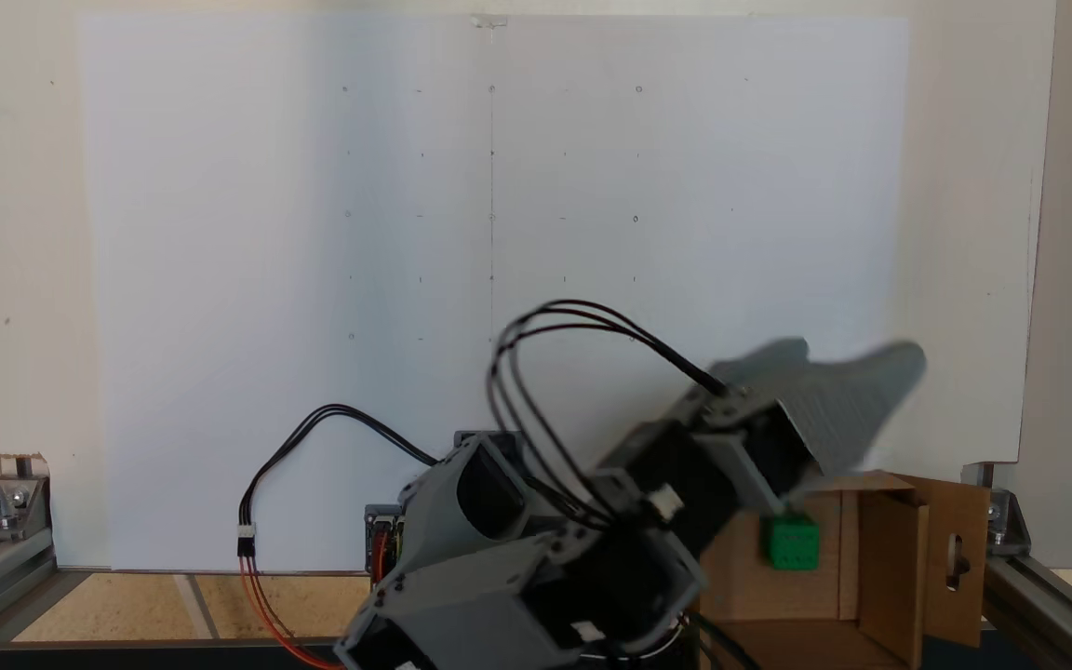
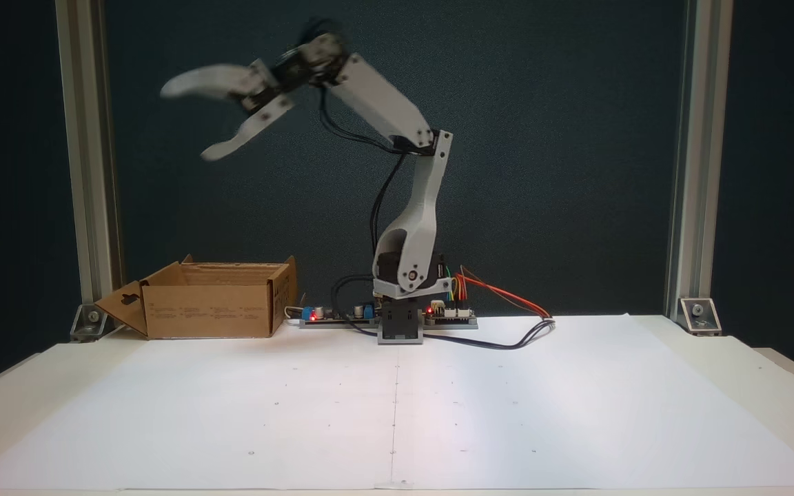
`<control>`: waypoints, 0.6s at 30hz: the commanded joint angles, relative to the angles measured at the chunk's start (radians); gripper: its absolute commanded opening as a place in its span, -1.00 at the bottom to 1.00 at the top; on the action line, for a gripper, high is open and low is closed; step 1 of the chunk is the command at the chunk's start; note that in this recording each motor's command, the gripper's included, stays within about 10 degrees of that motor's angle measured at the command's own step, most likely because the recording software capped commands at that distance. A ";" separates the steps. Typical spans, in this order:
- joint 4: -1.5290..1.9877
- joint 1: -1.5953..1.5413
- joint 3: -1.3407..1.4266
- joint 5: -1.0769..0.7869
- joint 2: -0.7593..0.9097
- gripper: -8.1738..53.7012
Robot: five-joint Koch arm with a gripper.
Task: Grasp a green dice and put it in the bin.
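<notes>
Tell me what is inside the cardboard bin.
The green dice lies inside the bin. The arm covers the bin's left part in that fixed view, so anything there is hidden.

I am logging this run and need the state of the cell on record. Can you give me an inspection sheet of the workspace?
Surface: white paper sheet with small marks, on a pale table.
Job's things: green dice lies inside the cardboard bin, flaps open.
Clutter: nothing seen.
Grippers: gripper raised high above the bin, jaws part open, holding nothing, motion-blurred.
Cables: black cables loop along the arm; red and orange wires and a dark cable trail from the base boards.
Surroundings: aluminium frame posts, dark backdrop behind the arm.
</notes>
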 commanded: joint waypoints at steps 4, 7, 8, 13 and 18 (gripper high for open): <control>-0.060 -0.372 0.098 0.046 0.097 0.68; -0.207 -0.589 0.255 0.044 0.166 0.68; -0.244 -0.658 0.325 0.043 0.193 0.67; -0.466 -0.899 0.661 0.041 0.345 0.68; -0.688 -0.900 0.991 0.041 0.500 0.69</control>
